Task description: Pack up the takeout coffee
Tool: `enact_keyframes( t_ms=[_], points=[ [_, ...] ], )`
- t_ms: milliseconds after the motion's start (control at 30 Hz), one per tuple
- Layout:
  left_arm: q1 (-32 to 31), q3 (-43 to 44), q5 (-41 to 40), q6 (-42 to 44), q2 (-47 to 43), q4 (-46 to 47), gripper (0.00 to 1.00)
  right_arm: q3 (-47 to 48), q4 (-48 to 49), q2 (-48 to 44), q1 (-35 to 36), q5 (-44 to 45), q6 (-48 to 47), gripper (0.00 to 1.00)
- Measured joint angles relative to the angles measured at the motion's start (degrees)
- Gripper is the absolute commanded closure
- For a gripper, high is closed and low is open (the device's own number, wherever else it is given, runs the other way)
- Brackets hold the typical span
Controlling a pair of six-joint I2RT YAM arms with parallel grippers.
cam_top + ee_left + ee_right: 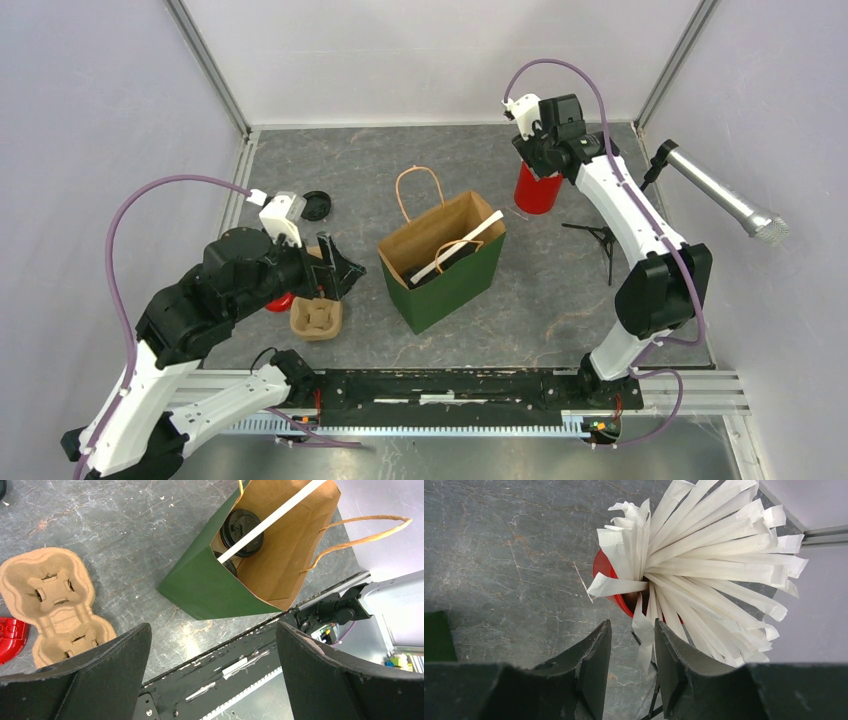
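On the grey marbled tabletop (560,300), the left gripper (212,629) hangs spread wide. Just ahead of it, a tall green paper bag (200,587) holds two black-lidded takeout cups (242,527). The right gripper (633,625), half closed, straddles one white paper-wrapped straw (644,635) from the round red plastic cup (606,577); whether it grips the straw, I cannot tell.

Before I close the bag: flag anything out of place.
A wrapped straw lies slanted across the bag's mouth, one end poking past the rim. What looks like a spare black lid sits alone on the table.
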Motion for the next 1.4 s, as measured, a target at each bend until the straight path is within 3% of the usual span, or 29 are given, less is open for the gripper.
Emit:
enact_keyframes(
  t_ms=[167, 367, 567, 1100, 1400],
  points=[
    [0.0, 0.0, 0.0, 0.0, -0.3, 0.0, 0.0, 0.1, 0.0, 1.2, 0.0, 0.7, -0.4, 0.57],
    [0.0, 0.0, 0.0, 0.0, -0.5, 0.0, 0.0, 0.2, 0.1, 1.5, 0.0, 1.0, -1.1, 0.73],
    [0.0, 0.0, -0.1, 0.0, -0.5, 0.0, 0.0, 1.2, 0.2, 1.8, 0.0, 1.1, -1.7, 0.81],
    [0.0, 0.0, -0.1, 0.0, -0.5, 0.0, 0.0, 6.0, 0.3, 1.0, 0.0, 2.6, 0.4, 0.87],
    [0.0, -0.7, 0.0, 0.0, -0.8, 0.1, 0.0, 9.1, -5.0, -7.7, 0.0, 3.5, 6.6, 0.87]
  ],
)
